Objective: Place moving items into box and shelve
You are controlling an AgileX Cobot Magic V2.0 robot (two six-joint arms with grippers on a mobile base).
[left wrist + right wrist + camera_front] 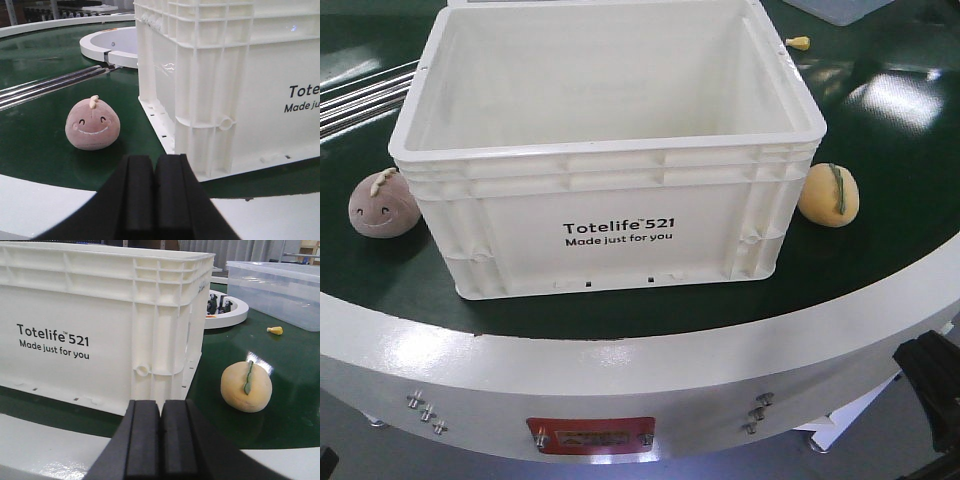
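A white open box [605,150] marked "Totelife 521" stands empty on the green round table; it also shows in the left wrist view [225,80] and the right wrist view [100,320]. A pink smiling plush [382,203] lies left of the box, ahead of my left gripper [154,162] in the left wrist view [92,125]. A yellow plush with a green leaf [829,194] lies right of the box, ahead and right of my right gripper [161,407] in the right wrist view [246,386]. Both grippers are shut and empty, short of the table's white rim.
A small yellow item [798,42] lies behind the box at the right. A clear plastic bin [275,287] stands at the back right. Metal rails [50,87] run at the left. A white inner ring [110,45] lies behind. The table's white rim [620,370] curves in front.
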